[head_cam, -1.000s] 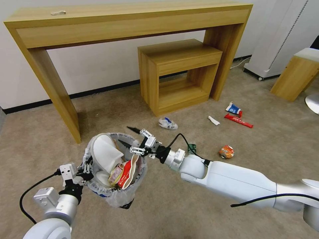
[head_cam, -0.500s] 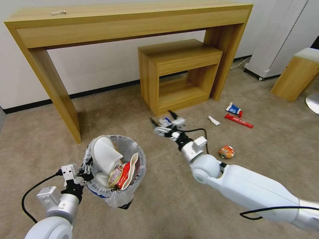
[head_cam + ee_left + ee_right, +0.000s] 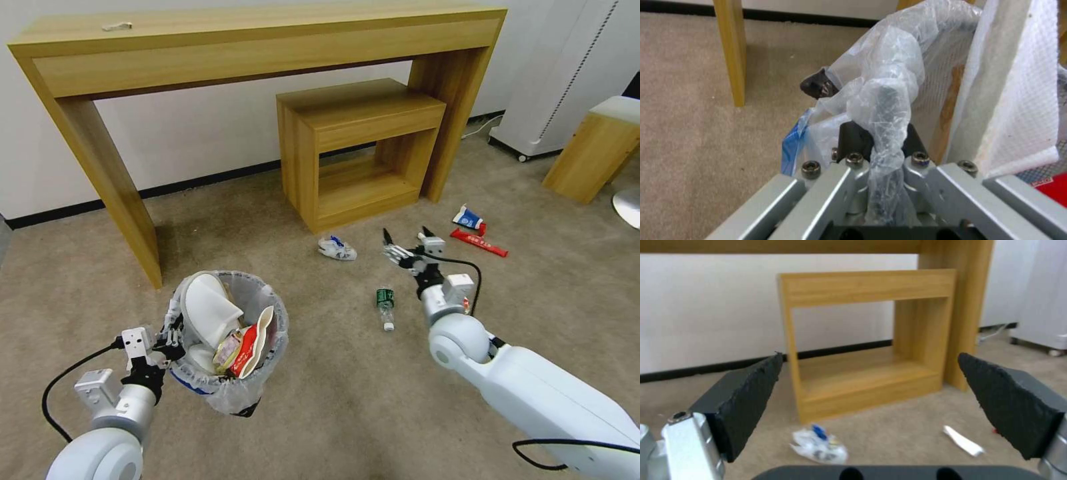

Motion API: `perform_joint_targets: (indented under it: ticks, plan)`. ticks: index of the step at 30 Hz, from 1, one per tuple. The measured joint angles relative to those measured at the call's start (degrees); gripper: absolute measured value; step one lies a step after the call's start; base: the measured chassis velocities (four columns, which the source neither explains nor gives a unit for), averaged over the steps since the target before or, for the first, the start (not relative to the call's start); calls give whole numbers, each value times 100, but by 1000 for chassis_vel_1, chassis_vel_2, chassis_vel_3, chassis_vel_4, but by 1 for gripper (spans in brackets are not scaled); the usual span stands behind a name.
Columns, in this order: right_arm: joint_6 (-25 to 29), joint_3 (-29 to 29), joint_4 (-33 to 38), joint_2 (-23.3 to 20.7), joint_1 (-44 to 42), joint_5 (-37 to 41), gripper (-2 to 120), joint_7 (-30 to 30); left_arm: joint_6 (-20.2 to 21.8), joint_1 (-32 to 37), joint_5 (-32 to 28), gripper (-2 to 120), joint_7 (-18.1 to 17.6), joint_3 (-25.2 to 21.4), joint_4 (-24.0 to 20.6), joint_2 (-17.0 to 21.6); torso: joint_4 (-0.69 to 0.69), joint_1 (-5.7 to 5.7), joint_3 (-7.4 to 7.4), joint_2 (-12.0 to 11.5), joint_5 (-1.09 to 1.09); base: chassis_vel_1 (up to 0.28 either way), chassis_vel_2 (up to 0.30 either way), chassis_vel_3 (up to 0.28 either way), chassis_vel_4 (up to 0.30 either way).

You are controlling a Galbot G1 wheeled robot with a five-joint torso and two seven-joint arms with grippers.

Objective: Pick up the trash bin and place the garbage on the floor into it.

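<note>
Trash bin (image 3: 230,333) is held off the floor (image 3: 333,413) at its rim by left tool (image 3: 172,339), clamped on rim and liner. Bottle (image 3: 385,305) lies just left of right arm. Right tool (image 3: 408,241), spread wide and empty, is aimed past it; crumpled wrapper (image 3: 337,248) lies ahead-left, white scrap (image 3: 964,441) ahead-right.

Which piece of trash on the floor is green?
The little bottle lying on its side on the carpet. Its label is green; the other scraps are white, blue or red.

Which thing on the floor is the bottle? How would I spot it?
Find the small wooden table under the long desk, then look down the beige carpet toward the robot. The bottle lies on its side, left of the open right gripper. It alone has a dark green label and a clear neck.
</note>
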Motion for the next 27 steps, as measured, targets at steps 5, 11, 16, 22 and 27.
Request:
perform_joint_targets:
  ticks: [5,11,16,22,27]
  plan:
    - [163,472,-29,15,-603,-440,100,-95,3,-87,-50,3,0,30,94,37,-1,0,0,0,0,0,0,0,0]
    - [274,877,-20,24,-1023,-721,100,-169,16,-151,-124,3,-4,39,130,112,0,0,0,0,-1,0,0,0,0]
    - [279,1267,69,78,-1385,-878,100,-266,17,-158,-123,3,-5,74,147,107,0,0,0,0,-2,0,0,0,0]
    - [275,1442,76,161,-1555,-985,100,-284,17,-143,-123,3,-5,59,147,125,0,0,-1,0,-1,0,0,0,0]
    - [275,1448,21,185,-1575,-1046,100,-285,17,-125,-132,3,-10,28,140,135,-1,0,0,0,-2,0,0,0,0]
